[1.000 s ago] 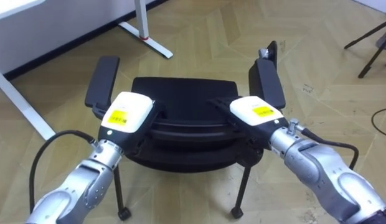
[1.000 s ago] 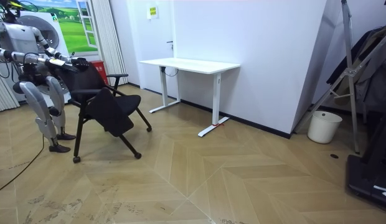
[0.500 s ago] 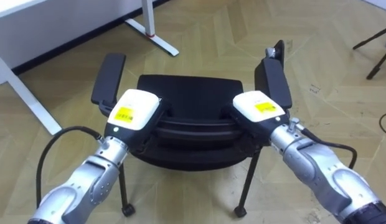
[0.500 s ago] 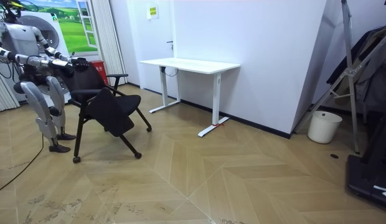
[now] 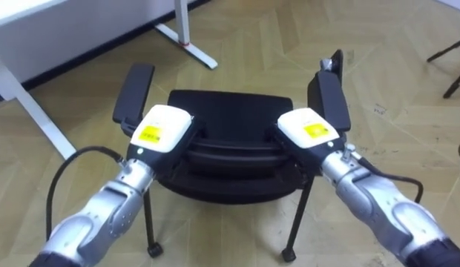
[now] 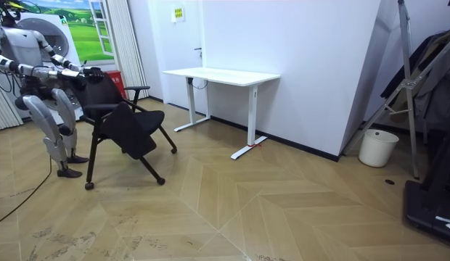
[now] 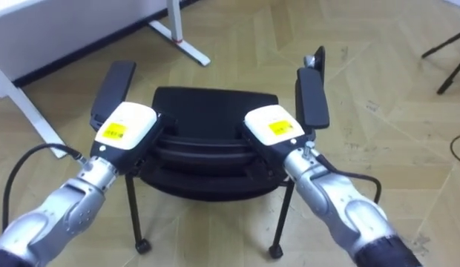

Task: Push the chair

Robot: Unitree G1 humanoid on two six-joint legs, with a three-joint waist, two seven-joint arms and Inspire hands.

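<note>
The black chair (image 5: 230, 111) stands on the wood floor (image 6: 283, 210) well short of the white desk (image 6: 221, 75), its seat turned toward the desk, and the robot stands on the chair's far side from the desk, arms stretched forward. Its left hand (image 5: 159, 130) and right hand (image 5: 308, 133) rest on the top of the backrest (image 5: 234, 152), one toward each end, just inside the two armrests (image 5: 133, 93). The backs of both hands face up and the fingers go over the edge nearer the desk, so I cannot tell whether they are curled round the rail or lying straight against it. From here the job looks to be at the pushing itself, or at taking hold of the backrest for it. To do it well, I'd say both hands should press with equal force, so the chair runs straight at the desk and does not swing round one leg. The push wants to go level rather than downward: the contact is high on the backrest, and a downward lean could tip the chair or dig its small castors (image 5: 150, 251) into the floor. Short steps matched to the arms should stop the hands slipping off the rail. The desk's foot (image 5: 193, 48) lies ahead and a little to the robot's left, so the line needs watching as the chair closes on the desk.
</note>
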